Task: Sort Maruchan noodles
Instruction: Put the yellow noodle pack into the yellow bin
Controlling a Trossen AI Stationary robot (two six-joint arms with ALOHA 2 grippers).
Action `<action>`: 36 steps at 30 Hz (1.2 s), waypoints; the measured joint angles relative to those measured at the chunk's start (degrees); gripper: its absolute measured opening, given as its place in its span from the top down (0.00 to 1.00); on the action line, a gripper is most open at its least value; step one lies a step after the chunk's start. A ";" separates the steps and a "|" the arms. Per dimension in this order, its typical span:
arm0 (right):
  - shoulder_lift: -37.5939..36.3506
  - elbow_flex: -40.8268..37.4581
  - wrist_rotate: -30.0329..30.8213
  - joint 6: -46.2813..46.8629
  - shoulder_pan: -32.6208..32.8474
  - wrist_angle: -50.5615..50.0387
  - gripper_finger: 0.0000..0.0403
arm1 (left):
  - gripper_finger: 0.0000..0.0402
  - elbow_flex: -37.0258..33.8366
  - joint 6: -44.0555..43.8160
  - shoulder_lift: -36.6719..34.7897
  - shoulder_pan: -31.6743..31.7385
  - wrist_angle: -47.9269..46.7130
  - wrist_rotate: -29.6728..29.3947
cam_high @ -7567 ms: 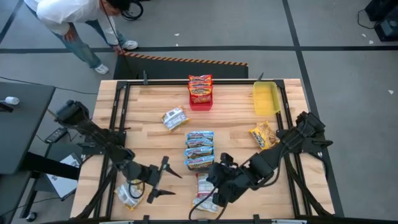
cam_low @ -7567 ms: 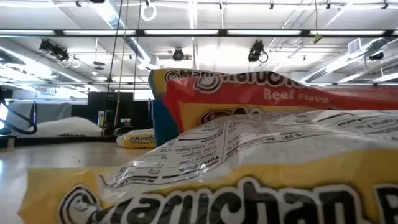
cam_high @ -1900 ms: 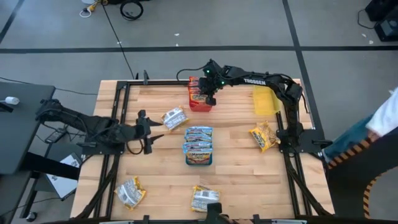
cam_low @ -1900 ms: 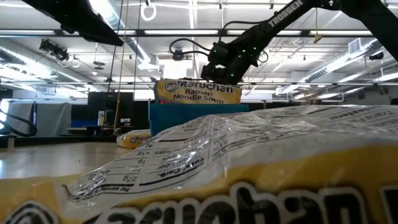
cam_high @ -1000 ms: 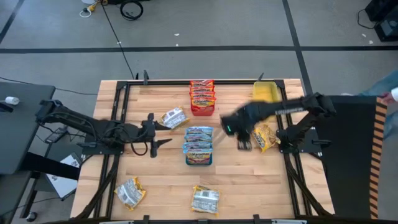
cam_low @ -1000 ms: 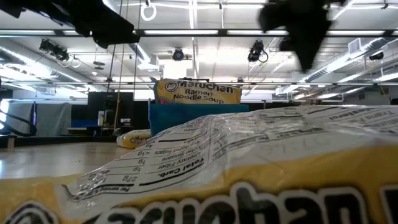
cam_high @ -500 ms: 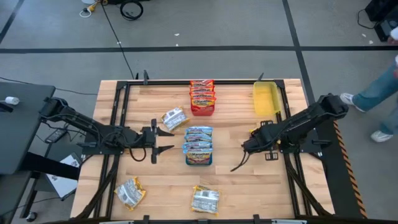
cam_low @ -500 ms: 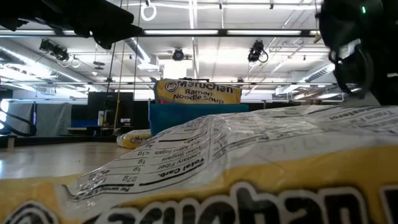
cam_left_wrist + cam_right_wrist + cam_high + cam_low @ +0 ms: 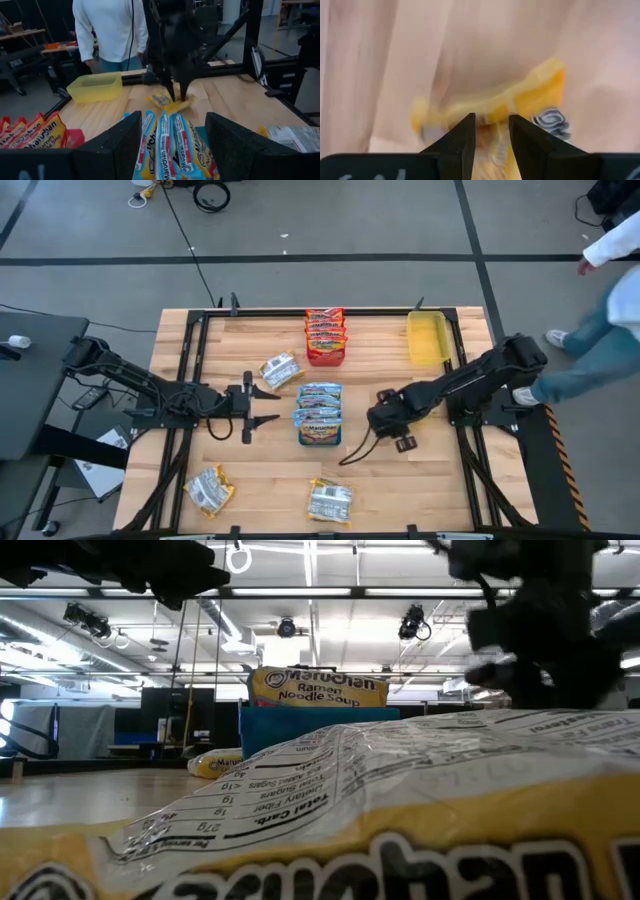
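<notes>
The Maruchan noodles lie spread over the table. Blue packets stand in a blue tray point(image 9: 320, 416) and red ones in a red tray point(image 9: 324, 336). My right gripper point(image 9: 385, 418) points straight down over a loose yellow-orange packet point(image 9: 172, 104) that lies flat on the wood right of the blue tray. Its fingers are a narrow gap apart, their tips at the packet point(image 9: 540, 90). My left gripper point(image 9: 272, 406) hovers open and level just left of the blue tray, with the blue packets point(image 9: 165, 145) ahead of it. My right gripper comes at the yellow-orange packet from above, with its fingertips point(image 9: 172, 95) at the packet's crumpled top. Whether they touch it, I cannot tell. The packet lies on the table.
A yellow tray point(image 9: 427, 340) stands at the far right. Loose packets lie left of the red tray point(image 9: 280, 370) and at the near edge point(image 9: 210, 490), point(image 9: 330, 500); one fills the low view point(image 9: 400, 820). A person point(image 9: 600, 320) walks past the table's right side.
My right gripper has swung in from mid-air right of the blue tray and sunk toward the table, ending above the yellow-orange packet with its fingers pointing down. The person has moved from the table's far left corner to its right side.
</notes>
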 joint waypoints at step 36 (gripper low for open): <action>-1.08 -8.19 -23.71 -3.51 -28.42 8.11 0.43 | 0.45 0.00 0.02 0.00 0.00 -4.00 -1.74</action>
